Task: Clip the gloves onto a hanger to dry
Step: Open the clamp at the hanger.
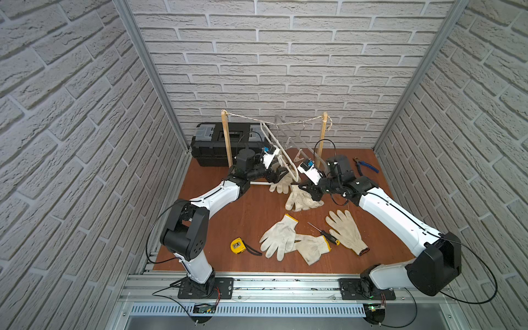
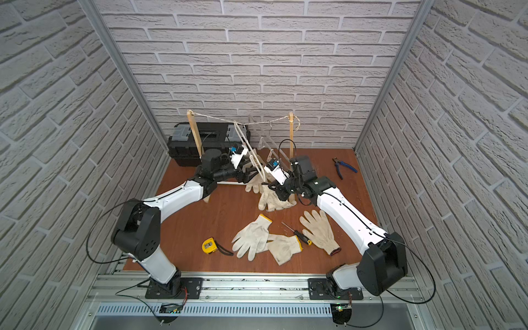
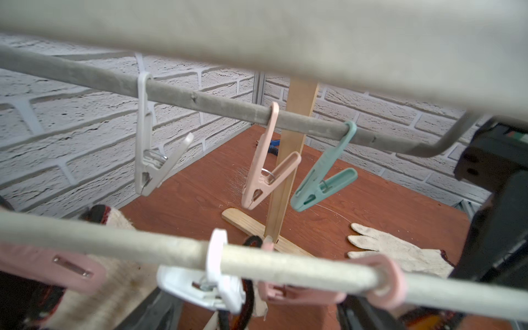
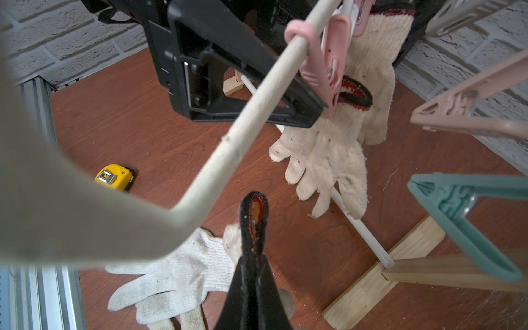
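A pale hanger (image 1: 271,140) with clips hangs from a string between two wooden posts. One glove (image 4: 337,148) with a dark red cuff hangs from its pink clip (image 4: 334,71). My left gripper (image 1: 281,173) is open at that bar, and one of its black fingers (image 4: 243,85) reaches the pink clip. My right gripper (image 4: 254,257) is shut on the dark red cuff (image 4: 254,214) of another glove (image 1: 303,200), lifted just under the hanger. More gloves lie on the floor (image 1: 281,237) (image 1: 313,247) (image 1: 345,230). White, pink and teal clips (image 3: 323,174) hang free on the far bar.
A black toolbox (image 1: 225,143) stands at the back left. On the wooden floor lie a yellow tape measure (image 1: 238,245), a screwdriver (image 1: 324,233) and blue pliers (image 1: 365,165). The rack's wooden posts (image 1: 323,137) and feet (image 4: 371,285) stand close to both arms. A second, grey hanger (image 1: 291,134) hangs alongside.
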Available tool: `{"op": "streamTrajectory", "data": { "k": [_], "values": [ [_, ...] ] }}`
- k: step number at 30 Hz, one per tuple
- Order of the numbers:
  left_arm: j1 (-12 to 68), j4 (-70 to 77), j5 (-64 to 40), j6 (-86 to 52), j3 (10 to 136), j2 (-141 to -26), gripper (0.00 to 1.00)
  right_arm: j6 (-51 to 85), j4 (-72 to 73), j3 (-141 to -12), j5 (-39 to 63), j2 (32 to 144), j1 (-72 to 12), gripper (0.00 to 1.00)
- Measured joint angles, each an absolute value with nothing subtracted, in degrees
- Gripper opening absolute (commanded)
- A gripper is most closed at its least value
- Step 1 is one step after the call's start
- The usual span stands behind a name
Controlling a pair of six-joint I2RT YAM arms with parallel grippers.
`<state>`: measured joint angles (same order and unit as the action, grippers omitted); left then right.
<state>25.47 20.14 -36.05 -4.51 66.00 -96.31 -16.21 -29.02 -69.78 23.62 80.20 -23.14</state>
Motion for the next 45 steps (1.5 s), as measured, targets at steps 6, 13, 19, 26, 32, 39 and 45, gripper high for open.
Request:
{"op": "streamTrajectory", "data": {
  "k": [6, 13, 19, 26, 32, 39, 45],
  "values": [
    [26.06, 14.44, -33.54, -0.27, 63.09, -90.56, 0.86, -16.43, -29.32, -69.78, 23.09, 80.2, -23.16, 0.02],
    [27.83, 10.9, -32.97, 1.98, 61.65, -86.24, 0.8, -16.43, -29.36, -69.8, 22.98, 80.2, -23.14, 0.02],
    [28.42, 9.15, -33.54, 1.93, 61.67, -86.26, 0.77, -16.43, -29.39, -69.84, 22.98, 80.2, -23.16, 0.02],
    [27.38, 7.68, -34.59, 1.98, 63.48, -88.9, 0.75, -16.51, -29.41, -69.84, 22.96, 80.2, -23.14, 0.02],
    [25.96, 6.5, -35.88, 3.03, 65.17, -91.18, 0.74, -16.51, -29.41, -69.84, 22.98, 80.2, -23.14, 0.02],
    [25.71, 6.24, -37.91, 3.42, 67.75, -92.49, 0.74, -16.49, -29.87, -70.43, 22.94, 80.18, -23.16, 0.02],
    [25.61, 6.35, -38.46, 3.73, 68.42, -92.77, 0.75, -16.49, -30.65, -72.14, 22.72, 79.79, -23.38, 0.02]
  ]
}}
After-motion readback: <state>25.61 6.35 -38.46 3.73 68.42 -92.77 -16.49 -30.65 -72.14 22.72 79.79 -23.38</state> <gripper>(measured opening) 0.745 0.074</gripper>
